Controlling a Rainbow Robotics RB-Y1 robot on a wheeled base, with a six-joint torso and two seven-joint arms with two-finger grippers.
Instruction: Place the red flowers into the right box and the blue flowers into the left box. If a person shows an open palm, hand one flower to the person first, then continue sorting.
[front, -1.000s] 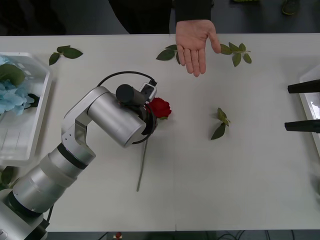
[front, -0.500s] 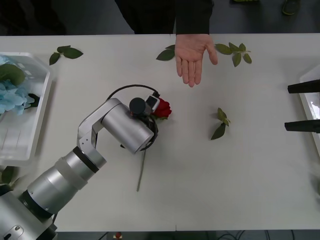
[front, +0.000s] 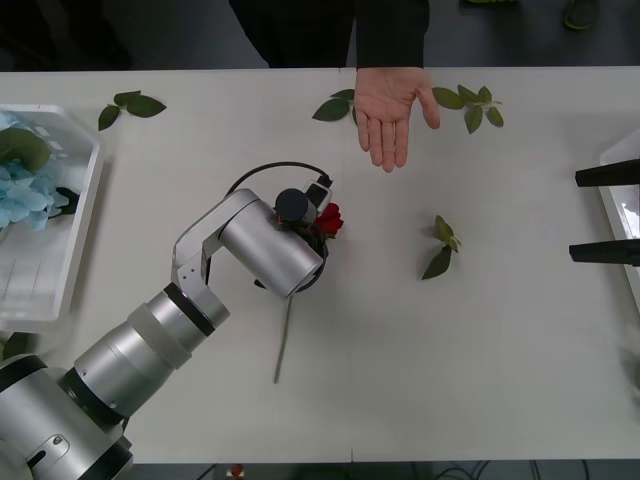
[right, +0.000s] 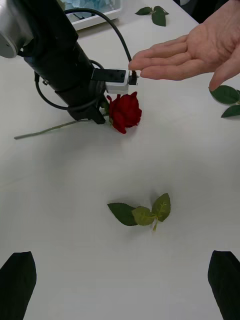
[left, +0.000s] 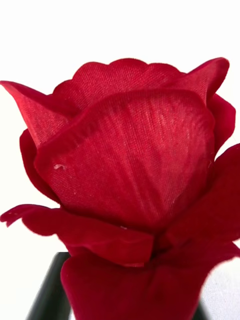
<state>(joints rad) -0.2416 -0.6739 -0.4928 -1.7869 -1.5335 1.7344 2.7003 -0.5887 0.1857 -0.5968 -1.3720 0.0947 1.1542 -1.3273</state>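
Left end effector (front: 318, 228) advanced onto red rose (front: 329, 219)

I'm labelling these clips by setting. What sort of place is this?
Probably a robotics lab or test room, not a florist's: a plain white table holds an artificial red rose, loose leaf sprigs and a white plastic bin of blue hydrangeas, with dark flooring beyond.
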